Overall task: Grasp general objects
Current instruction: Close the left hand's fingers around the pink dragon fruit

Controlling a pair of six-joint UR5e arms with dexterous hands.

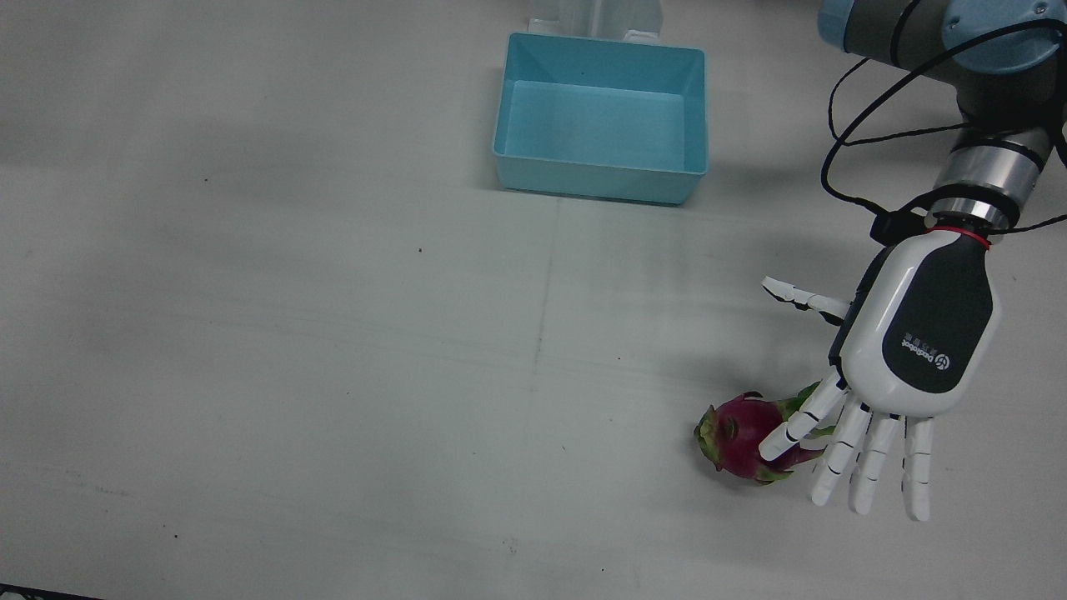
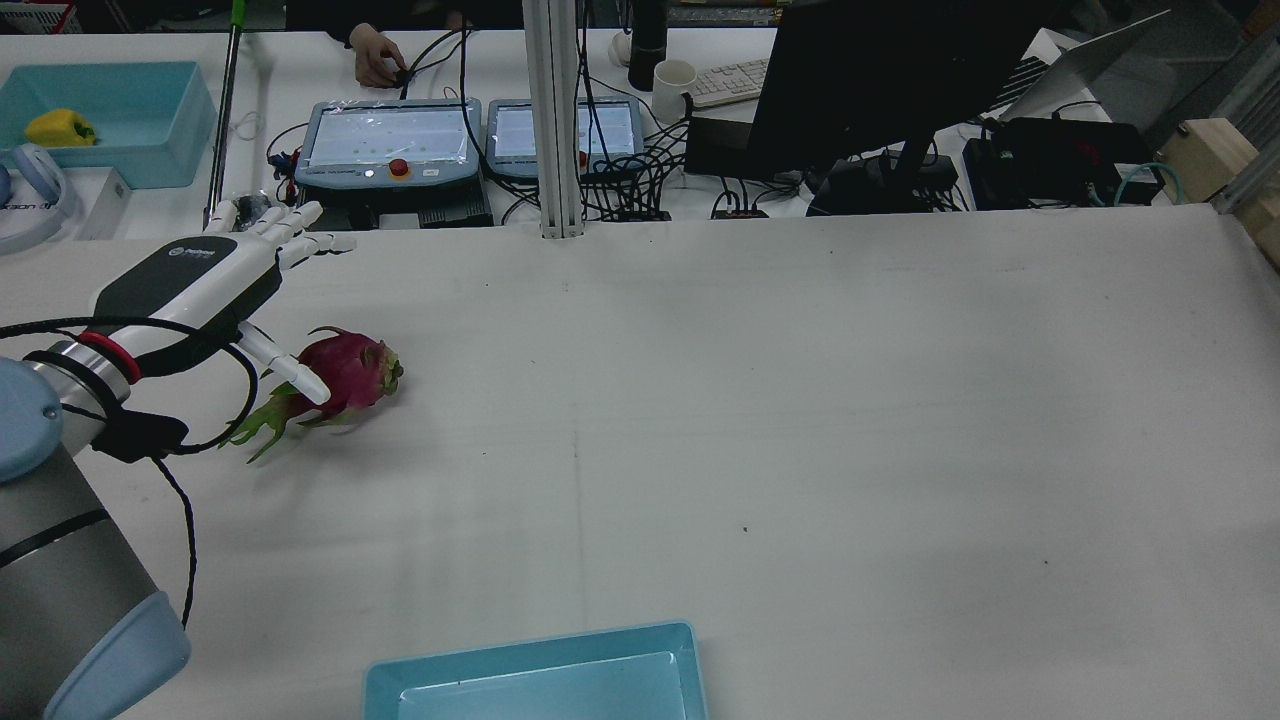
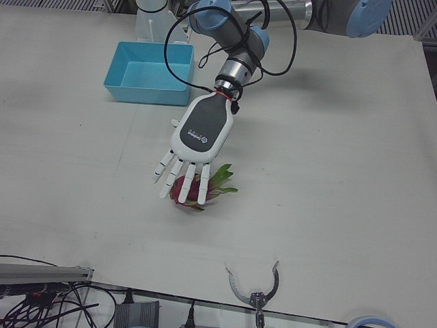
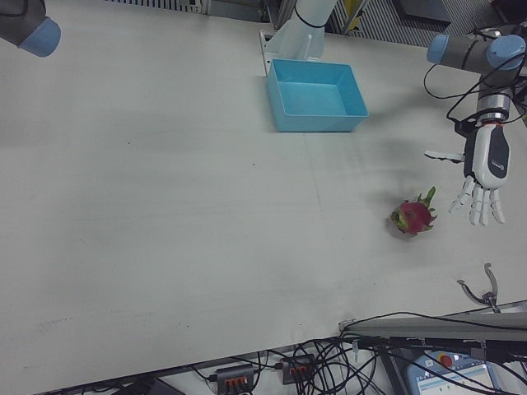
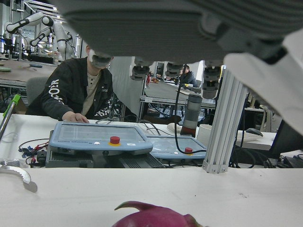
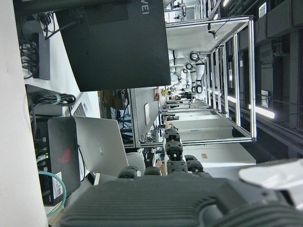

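A magenta dragon fruit (image 1: pixel 740 433) with green leaf tips lies on the white table, on my left arm's side. My left hand (image 1: pixel 913 346) hovers over and just beside it, open, palm down, fingers spread. In the front view one finger overlaps the fruit; I cannot tell whether it touches. The fruit also shows in the rear view (image 2: pixel 352 368), the left-front view (image 3: pixel 194 194), the right-front view (image 4: pixel 414 217), and at the bottom of the left hand view (image 5: pixel 151 219). The left hand also shows in the rear view (image 2: pixel 200 275) and the left-front view (image 3: pixel 199 133). My right hand (image 6: pixel 156 198) shows only partly in its own view.
A light blue bin (image 1: pixel 600 182) stands at the table's robot side, middle. Two control pendants (image 2: pixel 390 140) and an aluminium post (image 2: pixel 550 120) stand past the far edge. A metal claw-shaped piece (image 3: pixel 254 290) lies at the operators' edge.
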